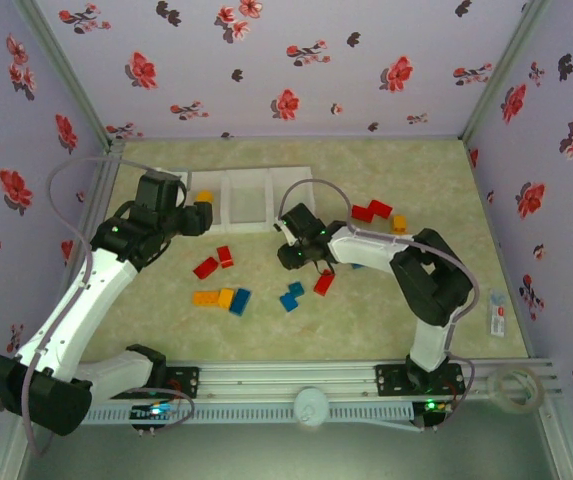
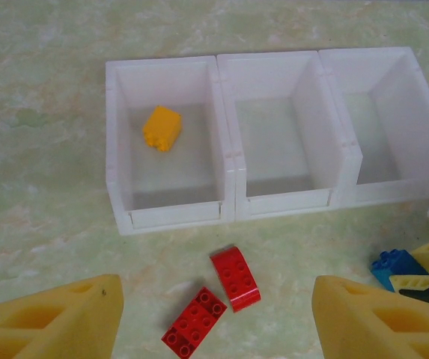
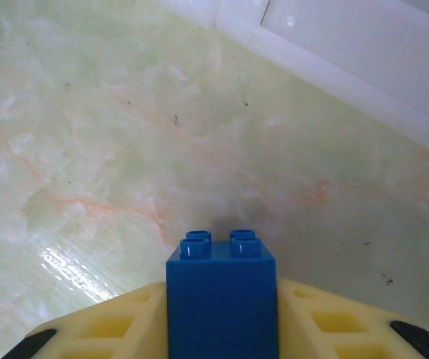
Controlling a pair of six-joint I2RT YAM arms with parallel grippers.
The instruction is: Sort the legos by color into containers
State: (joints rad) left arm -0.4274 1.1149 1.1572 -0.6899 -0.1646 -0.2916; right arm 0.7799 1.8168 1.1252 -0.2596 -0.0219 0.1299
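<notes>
Grips a blue brick [image 3: 221, 299] in the right hand [image 1: 304, 262], lower centre; holds the left hand [image 2: 214, 318] released, empty. Has one yellow-orange brick [image 2: 162, 127] in the tray [image 2: 229, 161], upper-left compartment; lacks the other bricks [image 1: 226, 297], scattered across the desk [image 1: 266, 335].

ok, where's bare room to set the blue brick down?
Blue brick: middle compartment and right compartment are empty. Left compartment: one yellow brick. Table strip along the near rail: bare. Crowded: red bricks and others just before the compartments.

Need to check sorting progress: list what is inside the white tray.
One yellow-orange brick lies in the left compartment of the tray; the middle and right compartments show bare floors. Front walls hide a thin strip of floor.
</notes>
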